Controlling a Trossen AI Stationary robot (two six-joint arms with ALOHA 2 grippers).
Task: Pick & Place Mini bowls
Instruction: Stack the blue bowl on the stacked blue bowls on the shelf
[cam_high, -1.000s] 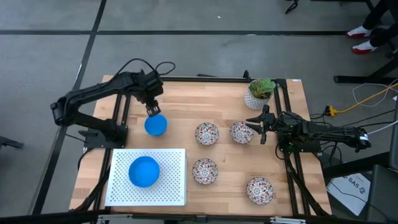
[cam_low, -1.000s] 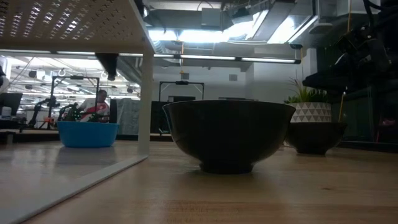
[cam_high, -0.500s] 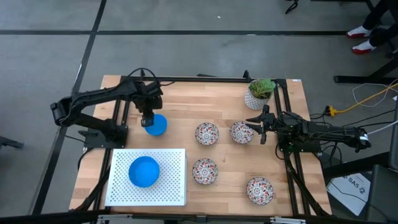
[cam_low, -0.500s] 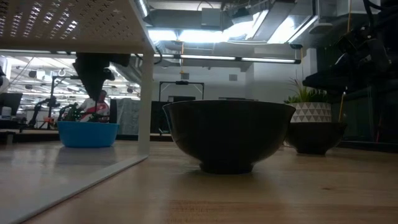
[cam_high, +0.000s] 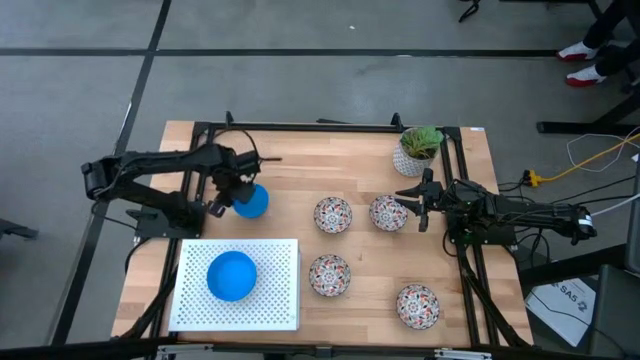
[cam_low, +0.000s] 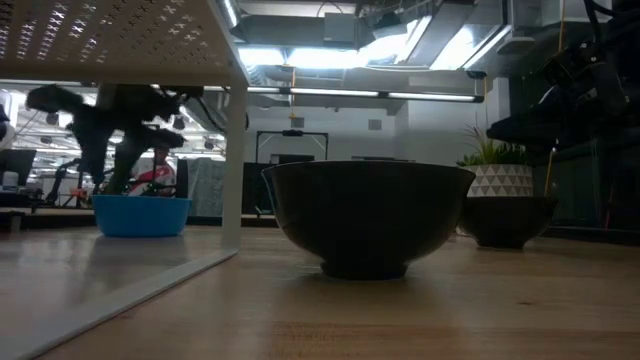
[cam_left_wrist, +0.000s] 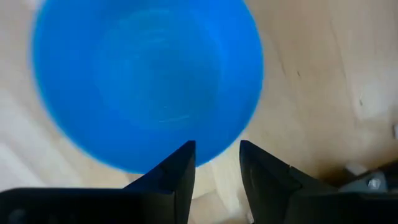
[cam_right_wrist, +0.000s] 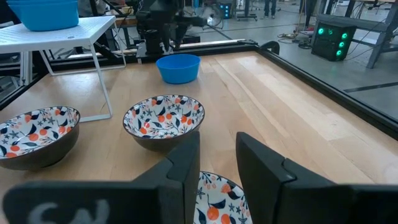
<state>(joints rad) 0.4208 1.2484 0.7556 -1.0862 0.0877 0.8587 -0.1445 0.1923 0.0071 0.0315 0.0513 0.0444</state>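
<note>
Over blue bowl (cam_high: 252, 200), left gripper (cam_high: 232, 190)

The left hand (cam_high: 232, 190) is low, its two fingers a little apart — the right hand (cam_high: 418, 203) lies flat, fingers a little apart too.

Even overhead light in the high view; low view backlit by ceiling lamps (cam_low: 330, 55), near bowl (cam_low: 367, 215) silhouetted; blue bowl (cam_left_wrist: 146, 81) blurred in left wrist view.

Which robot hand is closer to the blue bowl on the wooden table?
The left. The left gripper hangs right over the blue bowl's rim, fingers open. The right gripper waits far across the table beside a flowered bowl.
</note>
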